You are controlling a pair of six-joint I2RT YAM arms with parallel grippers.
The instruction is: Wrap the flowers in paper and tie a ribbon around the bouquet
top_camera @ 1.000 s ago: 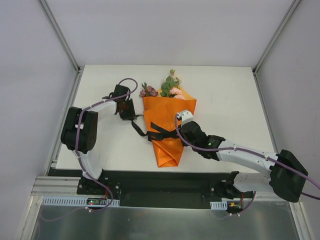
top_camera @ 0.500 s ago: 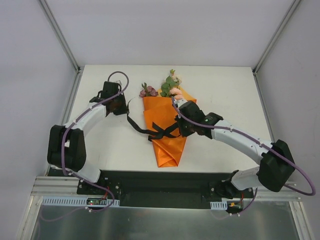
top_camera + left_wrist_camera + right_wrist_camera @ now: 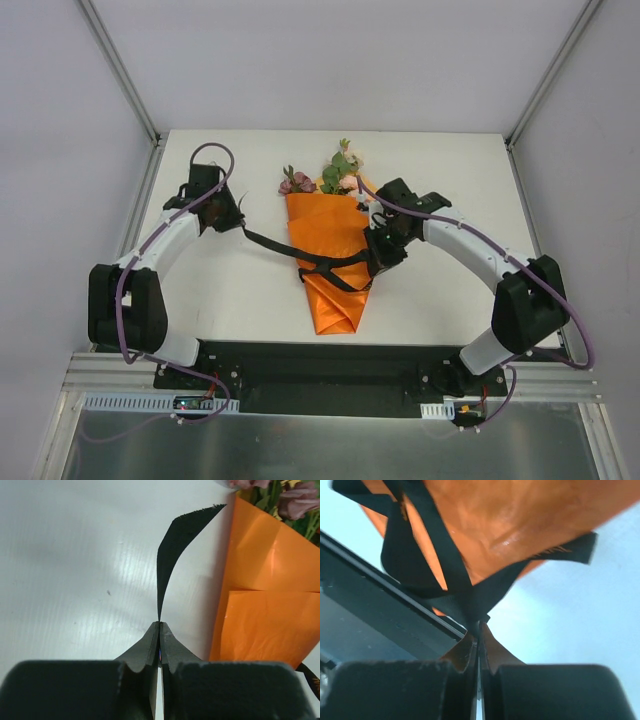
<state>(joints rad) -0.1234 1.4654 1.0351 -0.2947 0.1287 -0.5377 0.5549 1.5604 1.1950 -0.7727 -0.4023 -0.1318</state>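
Drawing apart, your left and right jaws, each clamped on the ribbon [image 3: 272, 245], have pulled it taut between them, likely cinching the bouquet [image 3: 330, 225].

A robotics lab test cell is shown. A plain white desk [image 3: 450, 200] is enclosed by bare grey panels [image 3: 330, 60] set in aluminium posts [image 3: 120, 70]. Two robot arms, the left arm [image 3: 165, 240] and the right arm [image 3: 480, 250], are bolted to a black plate [image 3: 330, 368] at the near edge. Purple cables [image 3: 211, 146] are routed along them, and a metal sheet [image 3: 320, 445] is fitted in front.
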